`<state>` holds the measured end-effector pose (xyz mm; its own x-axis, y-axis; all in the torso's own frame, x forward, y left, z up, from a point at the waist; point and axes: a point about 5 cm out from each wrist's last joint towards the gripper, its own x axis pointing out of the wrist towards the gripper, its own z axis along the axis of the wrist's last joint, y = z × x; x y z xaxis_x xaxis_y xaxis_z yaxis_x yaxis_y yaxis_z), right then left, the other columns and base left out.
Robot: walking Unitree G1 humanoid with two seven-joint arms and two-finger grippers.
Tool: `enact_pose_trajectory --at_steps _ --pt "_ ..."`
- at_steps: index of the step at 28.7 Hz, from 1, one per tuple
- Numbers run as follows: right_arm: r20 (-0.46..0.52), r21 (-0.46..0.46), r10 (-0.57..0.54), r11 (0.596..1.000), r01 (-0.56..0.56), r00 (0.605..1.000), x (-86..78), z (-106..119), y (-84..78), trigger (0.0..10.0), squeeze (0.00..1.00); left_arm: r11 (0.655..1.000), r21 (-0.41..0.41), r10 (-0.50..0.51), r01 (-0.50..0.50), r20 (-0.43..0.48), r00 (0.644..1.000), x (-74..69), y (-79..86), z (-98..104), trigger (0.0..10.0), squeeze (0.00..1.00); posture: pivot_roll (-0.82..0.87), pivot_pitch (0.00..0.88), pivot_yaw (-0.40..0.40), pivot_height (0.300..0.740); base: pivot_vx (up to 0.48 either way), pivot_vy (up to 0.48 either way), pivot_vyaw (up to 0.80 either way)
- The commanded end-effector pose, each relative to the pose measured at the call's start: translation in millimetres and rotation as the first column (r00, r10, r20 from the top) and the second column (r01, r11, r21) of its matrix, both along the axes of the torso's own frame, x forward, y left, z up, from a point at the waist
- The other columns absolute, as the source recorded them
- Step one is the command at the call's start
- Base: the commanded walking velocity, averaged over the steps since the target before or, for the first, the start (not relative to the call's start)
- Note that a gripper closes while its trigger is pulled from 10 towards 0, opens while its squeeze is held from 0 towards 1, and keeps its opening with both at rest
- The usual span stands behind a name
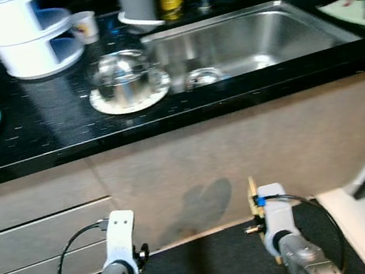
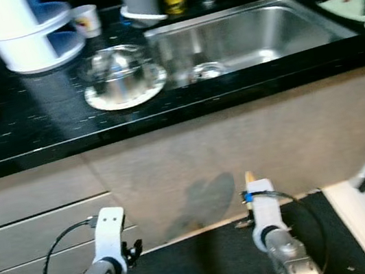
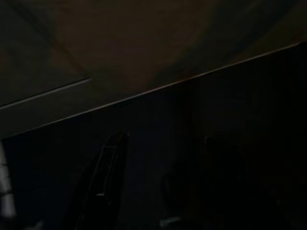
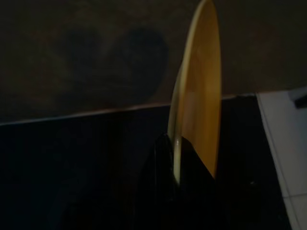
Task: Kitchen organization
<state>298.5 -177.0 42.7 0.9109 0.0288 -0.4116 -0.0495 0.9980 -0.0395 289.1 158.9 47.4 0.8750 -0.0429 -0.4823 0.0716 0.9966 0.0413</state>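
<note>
Left eye view: black bench (image 1: 56, 129), steel sink (image 1: 250, 36) holding a small metal lid (image 1: 204, 76), metal bowl (image 1: 121, 77) on a round plate (image 1: 128, 98), right wrist view: right gripper (image 4: 175, 167) clamped on a yellow plate (image 4: 201, 91) held edge-on, left wrist view: left gripper (image 3: 158, 182) dark, fingers apart.

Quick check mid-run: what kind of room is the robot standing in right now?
A home kitchen, most likely: a stainless steel sink set in a speckled black countertop, a metal bowl on a round white plate, and beige cabinet fronts below.
</note>
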Motion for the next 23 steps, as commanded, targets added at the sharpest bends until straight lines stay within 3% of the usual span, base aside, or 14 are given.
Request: enact_pose_trajectory --at_steps 1,13,16,23 --pt "-0.013 0.010 0.019 1.000 -0.018 1.000 -3.5 -3.8 7.1 10.0 0.00 1.000 -0.001 0.018 -0.018 -0.042 0.999 -6.7 4.0 -9.0 10.0 0.00 -0.11 0.217 -0.005 0.740 0.000 -0.416 0.00" --pt "-0.012 0.010 0.019 1.000 -0.019 1.000 -3.2 -3.5 6.5 10.0 0.00 1.000 -0.002 0.031 -0.032 -0.052 0.998 -6.8 3.6 -9.3 10.0 0.00 -0.12 0.216 -0.006 0.740 0.000 -0.405 0.00" --pt "-0.012 0.009 0.019 1.000 -0.019 1.000 -2.9 -3.3 6.5 10.0 0.00 0.998 -0.031 0.046 -0.048 -0.059 0.997 -5.4 3.1 -7.7 10.0 0.00 -0.12 0.216 -0.006 0.740 0.000 0.000 0.00" --pt "-0.008 0.012 0.020 1.000 -0.020 1.000 -1.7 -2.1 7.4 10.0 0.00 0.998 -0.038 0.038 -0.040 -0.047 0.998 -3.8 2.1 -5.6 10.0 0.00 -0.12 0.217 -0.006 0.740 0.000 0.480 0.00"
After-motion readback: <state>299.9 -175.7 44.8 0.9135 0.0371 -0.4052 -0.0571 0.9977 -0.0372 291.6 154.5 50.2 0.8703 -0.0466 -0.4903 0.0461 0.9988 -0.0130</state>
